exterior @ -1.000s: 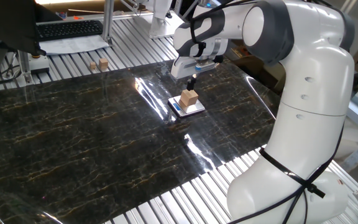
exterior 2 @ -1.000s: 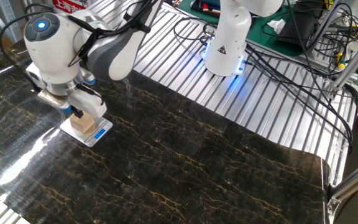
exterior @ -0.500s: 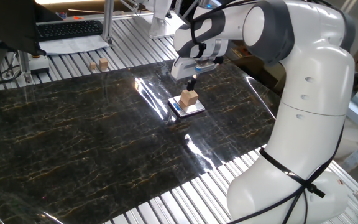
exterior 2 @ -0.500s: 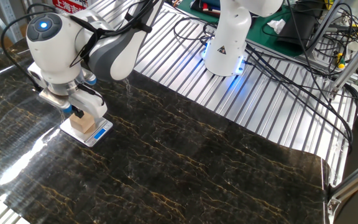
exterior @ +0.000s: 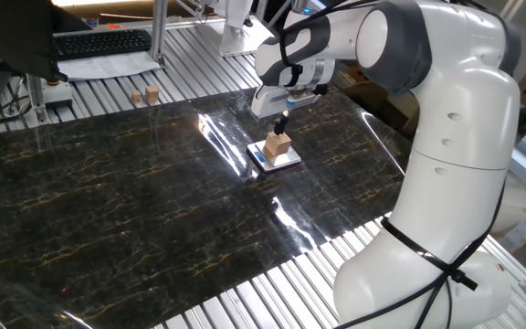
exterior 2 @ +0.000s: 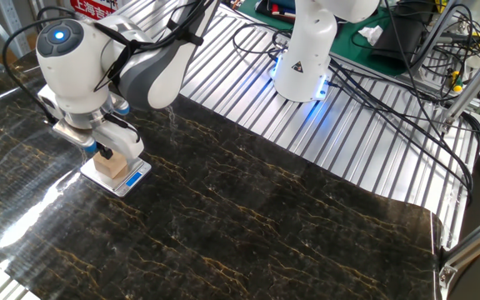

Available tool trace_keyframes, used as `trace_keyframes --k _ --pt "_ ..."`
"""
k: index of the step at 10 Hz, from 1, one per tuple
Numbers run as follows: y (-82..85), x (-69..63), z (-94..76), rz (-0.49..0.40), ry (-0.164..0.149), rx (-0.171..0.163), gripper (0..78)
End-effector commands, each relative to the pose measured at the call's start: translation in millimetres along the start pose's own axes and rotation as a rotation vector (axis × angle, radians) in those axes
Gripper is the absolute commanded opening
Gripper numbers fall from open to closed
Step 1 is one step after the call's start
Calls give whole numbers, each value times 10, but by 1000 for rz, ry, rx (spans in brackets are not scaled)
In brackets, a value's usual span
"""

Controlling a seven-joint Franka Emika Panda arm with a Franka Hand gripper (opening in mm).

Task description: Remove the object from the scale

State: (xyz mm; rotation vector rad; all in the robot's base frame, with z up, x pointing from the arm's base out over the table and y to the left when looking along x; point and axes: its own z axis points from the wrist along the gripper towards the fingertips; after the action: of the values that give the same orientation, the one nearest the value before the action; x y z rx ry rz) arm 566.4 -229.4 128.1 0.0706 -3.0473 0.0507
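Note:
The light-brown wooden cube (exterior: pixel 278 144) sits on the small square scale (exterior: pixel 289 160), which has a silvery plate and a blue-marked front edge. Both also show in the other fixed view, the cube (exterior 2: pixel 112 165) on the scale (exterior 2: pixel 133 177). My gripper (exterior: pixel 283 126) hangs straight over the cube, with its dark fingertips at the cube's top. In the other fixed view the gripper (exterior 2: pixel 100 152) touches or nearly touches the cube's upper edge. The gap between the fingers does not show clearly.
Two smaller wooden blocks (exterior: pixel 146 95) stand on the slatted metal at the back left, near a keyboard (exterior: pixel 99 42) and paper sheets. The dark marble-patterned mat (exterior: pixel 108 210) covers the table. A second robot base (exterior 2: pixel 305 58) and cables (exterior 2: pixel 407 75) lie behind.
The gripper has shifted very slightly over the cube, if at all. The cube and the scale have not moved.

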Motion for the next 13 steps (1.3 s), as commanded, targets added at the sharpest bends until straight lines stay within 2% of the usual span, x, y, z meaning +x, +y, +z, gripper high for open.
trace_keyframes --k 1,2,3,13 --pt "-7 -3 -12 31 -26 -11 0" --pt "-7 -3 -12 31 -27 -13 0" --pt "-7 -3 -12 31 -27 -13 774" --pt "-7 -3 -12 31 -27 -13 774"
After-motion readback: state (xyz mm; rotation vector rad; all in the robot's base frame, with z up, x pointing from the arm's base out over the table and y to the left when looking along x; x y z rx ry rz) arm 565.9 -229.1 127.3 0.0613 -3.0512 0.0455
